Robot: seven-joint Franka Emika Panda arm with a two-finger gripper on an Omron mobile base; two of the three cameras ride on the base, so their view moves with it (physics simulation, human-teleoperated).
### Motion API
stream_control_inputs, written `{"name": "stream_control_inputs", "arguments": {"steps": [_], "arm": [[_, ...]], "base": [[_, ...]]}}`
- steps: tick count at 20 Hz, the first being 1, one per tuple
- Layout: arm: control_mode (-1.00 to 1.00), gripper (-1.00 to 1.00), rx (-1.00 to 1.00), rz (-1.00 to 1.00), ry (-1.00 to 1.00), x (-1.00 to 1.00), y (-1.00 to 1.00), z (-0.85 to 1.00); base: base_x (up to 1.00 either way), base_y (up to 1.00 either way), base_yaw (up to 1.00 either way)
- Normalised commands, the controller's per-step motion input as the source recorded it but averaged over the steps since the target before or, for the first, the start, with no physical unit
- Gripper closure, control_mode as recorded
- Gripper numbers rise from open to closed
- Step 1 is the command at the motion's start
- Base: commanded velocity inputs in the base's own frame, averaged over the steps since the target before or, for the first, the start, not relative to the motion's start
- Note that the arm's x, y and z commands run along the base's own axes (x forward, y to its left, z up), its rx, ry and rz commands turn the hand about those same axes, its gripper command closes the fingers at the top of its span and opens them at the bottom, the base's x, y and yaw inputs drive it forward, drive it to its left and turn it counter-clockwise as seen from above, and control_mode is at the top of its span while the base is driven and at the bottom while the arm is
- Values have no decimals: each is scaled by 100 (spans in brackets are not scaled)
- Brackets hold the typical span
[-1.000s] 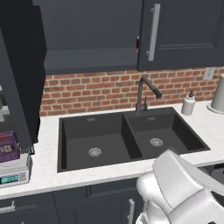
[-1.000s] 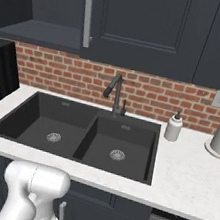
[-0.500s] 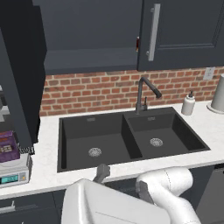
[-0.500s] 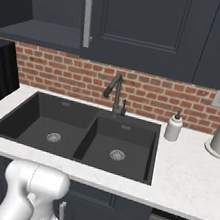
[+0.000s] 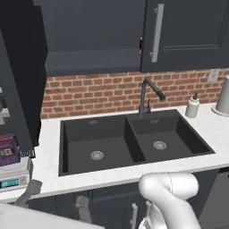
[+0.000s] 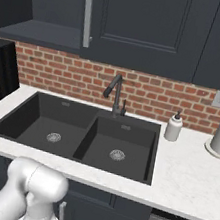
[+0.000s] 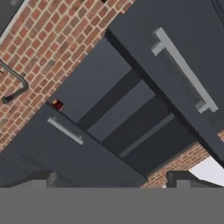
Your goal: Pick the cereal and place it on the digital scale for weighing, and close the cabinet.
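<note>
The pincer (image 5: 56, 197) is hanging low in front of the worktop (image 5: 49, 172), wide open and holding nothing. The cereal (image 5: 8, 151) is sitting on the digital scale (image 5: 14, 177) at the left. Above, the cabinet (image 5: 89, 38) is standing open

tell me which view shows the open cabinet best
The hand view: it looks into the cabinet, showing the swung-out door, the shelves and a dark red can. The left base view shows the opening from slightly above, the door edge-on. The right base view catches its right part.
</note>
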Motion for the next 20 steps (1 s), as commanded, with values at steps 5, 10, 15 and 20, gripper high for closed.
{"name": "stream_control_inputs", "arguments": {"steps": [5, 10, 15, 20], "arm": [[-100, -100, 3, -8, 0, 32, 99, 0], [-100, -100, 0, -7, -1, 61, 68, 0], [-100, -100, 0, -5, 0, 77, 41, 0], [-100, -100, 0, -2, 0, 84, 15, -9]], "base": [[0, 0, 0], [0, 0, 0], [0, 0, 0], [0, 0, 0]]}}
